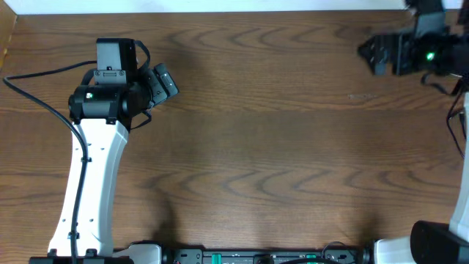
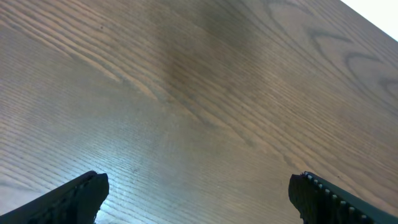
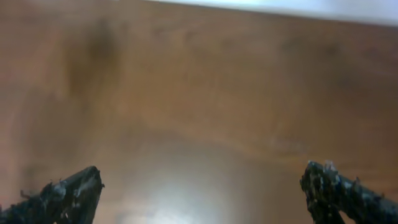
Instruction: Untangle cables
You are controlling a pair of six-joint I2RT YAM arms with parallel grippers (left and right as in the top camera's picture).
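Note:
The black and white cables are out of view in both wrist views. My left gripper (image 1: 165, 81) is at the far left of the wooden table (image 1: 278, 132); in the left wrist view its fingers (image 2: 199, 193) are wide apart and empty over bare wood. My right gripper (image 1: 370, 51) is at the far right corner; in the right wrist view its fingers (image 3: 199, 186) are wide apart and empty over bare wood.
The table's far edge (image 1: 220, 13) meets a white surface. The thick black wire of the left arm (image 1: 37, 95) loops over the left side of the table. The arm bases and a black bar (image 1: 256, 257) stand along the near edge.

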